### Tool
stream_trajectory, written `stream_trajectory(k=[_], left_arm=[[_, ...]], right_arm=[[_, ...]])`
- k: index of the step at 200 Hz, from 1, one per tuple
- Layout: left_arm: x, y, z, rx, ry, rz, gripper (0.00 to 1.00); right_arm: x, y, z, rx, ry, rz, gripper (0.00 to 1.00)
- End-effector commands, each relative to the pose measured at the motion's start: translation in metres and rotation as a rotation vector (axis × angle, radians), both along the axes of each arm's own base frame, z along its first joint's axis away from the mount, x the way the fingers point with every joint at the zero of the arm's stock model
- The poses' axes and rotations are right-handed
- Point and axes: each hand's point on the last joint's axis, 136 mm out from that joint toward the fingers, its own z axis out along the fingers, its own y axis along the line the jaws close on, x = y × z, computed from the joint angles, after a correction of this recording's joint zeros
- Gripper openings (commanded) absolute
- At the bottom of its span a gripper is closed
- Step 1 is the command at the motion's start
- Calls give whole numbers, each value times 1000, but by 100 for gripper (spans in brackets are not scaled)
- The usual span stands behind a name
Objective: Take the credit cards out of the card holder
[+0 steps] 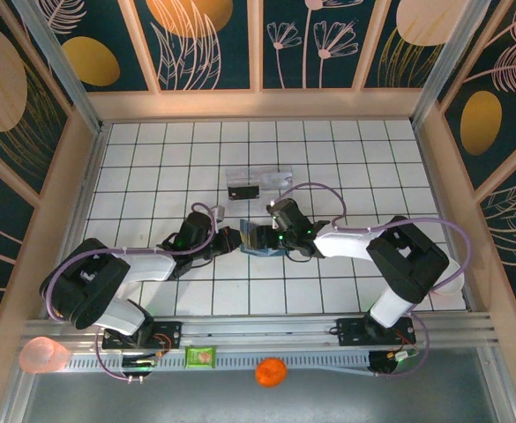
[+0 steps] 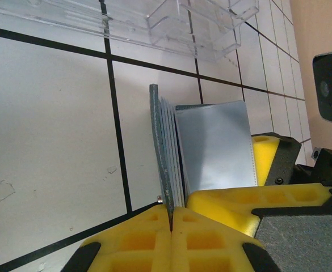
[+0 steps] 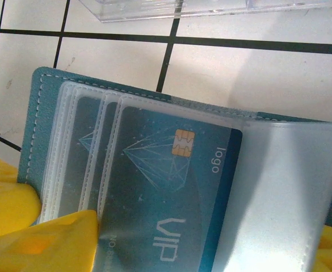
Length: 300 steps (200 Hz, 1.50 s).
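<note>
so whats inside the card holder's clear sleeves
A blue VIP card with a gold chip fills the front sleeve; a second card with the same diamond print sits behind it, mostly covered. Sleeves further back hide their contents.

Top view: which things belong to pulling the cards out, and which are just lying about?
Job in hand: card holder; VIP credit card in its clear sleeve.
Lying about: clear plastic tray; green packet; orange round object; pink translucent object.

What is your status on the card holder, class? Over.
Left hand shut on card holder cover. Right hand at sleeves, grip unclear. Credit cards not yet out. Nothing blocking.
</note>
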Motion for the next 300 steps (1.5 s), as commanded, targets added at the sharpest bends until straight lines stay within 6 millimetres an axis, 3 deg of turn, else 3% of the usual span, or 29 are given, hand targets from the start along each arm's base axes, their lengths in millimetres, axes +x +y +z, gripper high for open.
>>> stream_trajectory(k=[1,32,91,100,138,162,199,273,300], left_arm=[[2,1,3,-18,-17,-3,0],[1,3,-2,-2,1,1,0],[-1,9,-19,41,63,11,0],[-3,10,-20,41,67,12,6],[-3,9,-20,36,66,7,6],[-4,9,-21,33,71,3,4],[-3,10,-21,38,67,6,0],[-3,10,-22,44,66,2,0],[-3,9,-21,42,62,-1,0]], right_arm=[[0,-13,-4,-56,-12,-29,69],[5,-26,5,-93,-40,-79,71],[9,-74,22,-128,-87,-222,72],[10,-75,27,-119,-103,-227,72],[9,-57,35,-38,-118,-159,70],[6,-44,30,-6,-83,-118,68],[4,-30,22,18,-46,-59,57],[5,-46,-7,-57,28,-109,52],[2,-42,-11,-31,50,-90,52]])
